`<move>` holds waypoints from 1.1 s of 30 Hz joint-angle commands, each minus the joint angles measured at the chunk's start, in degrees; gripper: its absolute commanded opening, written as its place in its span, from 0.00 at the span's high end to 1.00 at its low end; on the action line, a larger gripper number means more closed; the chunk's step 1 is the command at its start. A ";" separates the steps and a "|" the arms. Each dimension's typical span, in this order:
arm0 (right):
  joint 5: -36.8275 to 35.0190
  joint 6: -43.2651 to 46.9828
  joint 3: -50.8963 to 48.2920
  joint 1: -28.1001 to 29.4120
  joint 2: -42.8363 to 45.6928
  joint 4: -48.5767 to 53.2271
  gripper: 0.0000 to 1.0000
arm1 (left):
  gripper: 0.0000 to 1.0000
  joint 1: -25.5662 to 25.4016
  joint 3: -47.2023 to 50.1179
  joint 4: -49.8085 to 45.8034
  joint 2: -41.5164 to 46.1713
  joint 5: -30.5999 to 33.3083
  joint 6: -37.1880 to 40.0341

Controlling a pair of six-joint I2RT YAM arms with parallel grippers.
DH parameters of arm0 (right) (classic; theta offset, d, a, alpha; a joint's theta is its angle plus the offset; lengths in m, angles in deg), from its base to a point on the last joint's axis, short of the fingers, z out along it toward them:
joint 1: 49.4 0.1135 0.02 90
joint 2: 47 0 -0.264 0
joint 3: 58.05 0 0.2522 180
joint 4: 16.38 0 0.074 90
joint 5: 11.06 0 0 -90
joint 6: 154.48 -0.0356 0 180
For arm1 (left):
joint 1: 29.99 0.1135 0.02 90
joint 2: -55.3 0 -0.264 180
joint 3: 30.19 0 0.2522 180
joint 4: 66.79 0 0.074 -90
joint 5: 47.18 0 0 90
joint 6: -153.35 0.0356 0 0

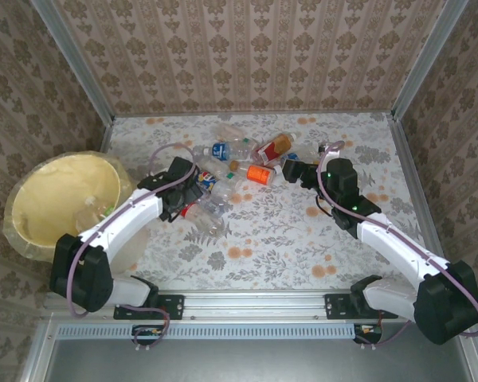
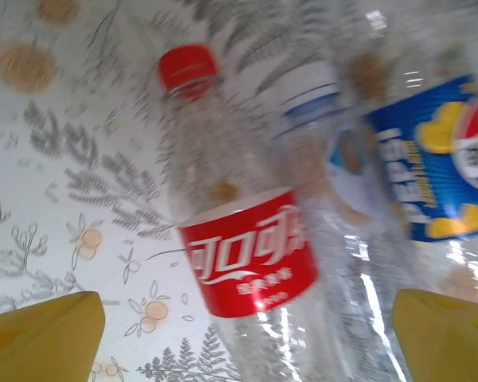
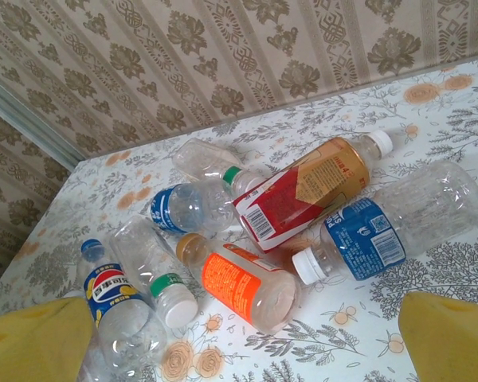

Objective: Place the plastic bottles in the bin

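The left claw (image 2: pixel 247 322) is hovering spread over a red-label bottle (image 2: pixel 243 263).
Its fingers (image 2: pixel 44 330) are straddling that bottle, likely lining up a grab; the right claw (image 3: pixel 239 330) is hanging spread near the bottles (image 1: pixel 239 163), which are lying mid-table, well apart from the bin (image 1: pixel 60 191) at the left. The floral table (image 1: pixel 303 239) is sitting between wallpapered walls (image 1: pixel 247 48).

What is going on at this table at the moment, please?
Plastic bottles are being cleared into the pale-yellow bin at the left. The left gripper, jaws open, is over a red-labelled Coca-Cola bottle lying on the table. The right gripper hovers open before the pile.
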 commanded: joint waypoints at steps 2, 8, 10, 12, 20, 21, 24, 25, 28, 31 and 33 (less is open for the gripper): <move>-0.88 -1.15 -0.07 -0.39 1.22 0.75 0.00 | 0.12 3.75 3.50 5.47 -1.81 -2.39 -5.64; -0.52 -1.50 0.23 -0.40 1.36 1.10 0.00 | 0.22 4.56 4.85 10.72 -4.02 -2.27 -4.64; -0.17 -1.73 0.29 -0.40 1.32 1.36 0.00 | 0.24 4.70 4.24 9.78 -5.53 -2.72 -4.65; 0.10 -1.63 0.56 -0.41 1.32 1.99 0.00 | 0.24 4.71 4.18 9.92 -6.67 -2.91 -4.72; 0.45 -1.41 0.99 -0.47 1.65 3.14 0.00 | 0.29 4.70 7.34 15.69 -9.89 -5.58 -7.18; 0.49 -1.41 0.99 -0.48 1.67 3.14 0.00 | 0.29 4.73 7.64 16.32 -10.22 -6.09 -7.38; 0.67 -1.56 0.95 -0.48 1.67 3.22 0.00 | 0.26 4.35 7.90 17.60 -11.44 -7.05 -7.74; 0.62 -1.59 0.91 -0.49 1.67 3.22 0.00 | 0.26 4.26 8.01 18.06 -11.72 -7.21 -7.66; 0.71 -1.72 0.82 -0.48 1.75 3.22 0.00 | 0.29 4.16 8.39 19.81 -11.96 -7.79 -6.67; 0.81 -1.70 0.76 -0.47 2.00 3.29 0.00 | 0.42 4.01 9.28 21.79 -10.49 -7.75 -4.24; 0.89 -1.62 0.57 -0.49 2.28 3.18 0.00 | 0.47 3.86 9.73 21.66 -8.28 -6.55 -2.91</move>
